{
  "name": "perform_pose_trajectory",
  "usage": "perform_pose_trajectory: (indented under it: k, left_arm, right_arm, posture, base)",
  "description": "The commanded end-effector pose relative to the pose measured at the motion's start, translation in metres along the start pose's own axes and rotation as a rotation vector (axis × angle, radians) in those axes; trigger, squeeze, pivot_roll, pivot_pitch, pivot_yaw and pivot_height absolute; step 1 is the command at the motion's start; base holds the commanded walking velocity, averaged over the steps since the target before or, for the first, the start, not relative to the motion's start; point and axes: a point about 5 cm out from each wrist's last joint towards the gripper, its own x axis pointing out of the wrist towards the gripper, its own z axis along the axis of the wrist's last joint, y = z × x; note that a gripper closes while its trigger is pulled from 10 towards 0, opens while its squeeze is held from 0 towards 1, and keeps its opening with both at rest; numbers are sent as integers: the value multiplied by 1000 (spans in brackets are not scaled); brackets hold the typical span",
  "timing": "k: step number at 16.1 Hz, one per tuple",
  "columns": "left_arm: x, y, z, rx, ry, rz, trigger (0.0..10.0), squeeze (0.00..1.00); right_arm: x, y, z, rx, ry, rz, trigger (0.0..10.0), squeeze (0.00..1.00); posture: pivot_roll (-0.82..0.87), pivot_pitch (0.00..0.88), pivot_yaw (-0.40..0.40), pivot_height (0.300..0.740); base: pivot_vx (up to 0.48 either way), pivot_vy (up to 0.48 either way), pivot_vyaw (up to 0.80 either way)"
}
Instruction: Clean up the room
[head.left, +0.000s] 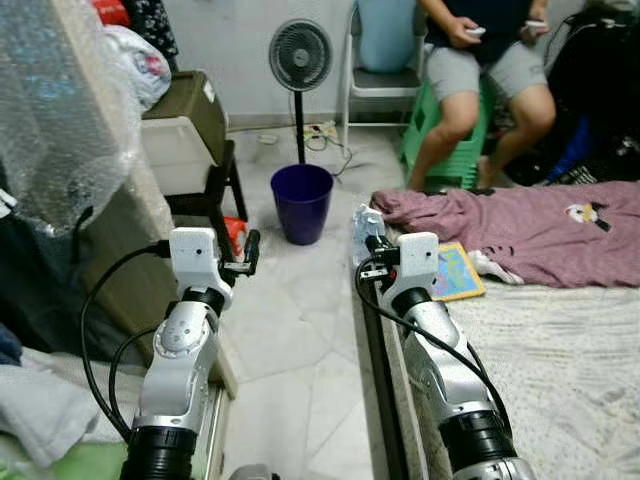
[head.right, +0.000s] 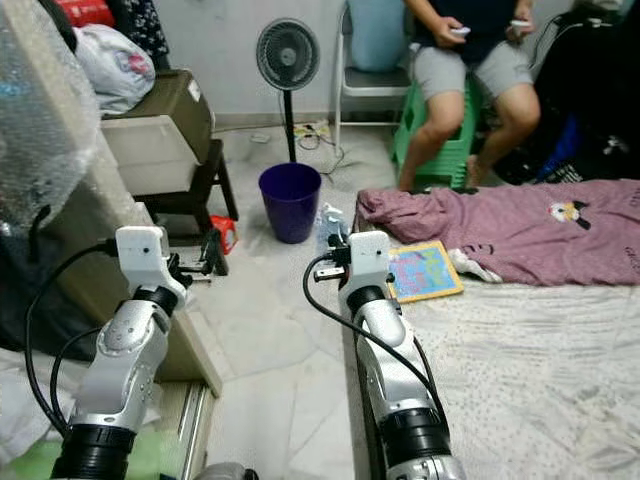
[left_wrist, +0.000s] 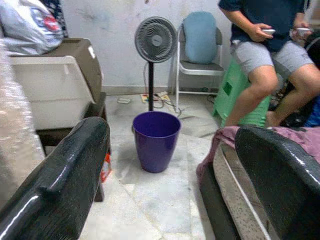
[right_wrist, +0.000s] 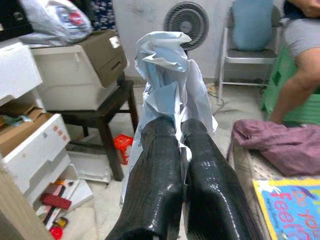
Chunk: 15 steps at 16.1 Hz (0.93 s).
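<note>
Crumpled pale-blue paper (right_wrist: 170, 80) pinched between pressed-together fingers of right gripper (right_wrist: 181, 131), held up over floor at mattress edge (head.left: 520, 340), short of purple bin (head.left: 301, 203). Left gripper (left_wrist: 170, 165) raised beside it, fingers spread wide, nothing between, bin straight ahead. Standing fan (head.left: 300, 58) behind bin. Purple blanket (head.left: 520, 225) and colourful book (head.left: 455, 271) on mattress. Seated person (head.left: 480, 70) beyond.

Seated person (head.left: 480, 70) cut off above chest; crumpled paper (right_wrist: 170, 75) lower part behind pincer fingers (right_wrist: 155, 190).
</note>
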Motion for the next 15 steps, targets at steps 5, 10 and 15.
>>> perform_pose_trajectory:
  k: [5,10,15]
  left_arm:
    - [3,-2,1,11,4,-3,10000,0]
    - [3,-1,1,16,3,-2,10000,0]
    - [3,-2,2,21,2,-7,10000,0]
  right_arm:
    - [2,-3,4,-5,-9,-4,10000,0]
    - [3,-5,-1,37,33,-17,10000,0]
    - [4,-3,0,52,34,-6,10000,0]
  posture:
    - [73,0,41,740]
    - [77,0,40,740]
    - [79,0,42,740]
  base:
    - [0,0,0]
    - [0,0,-480]
    - [0,0,-800]
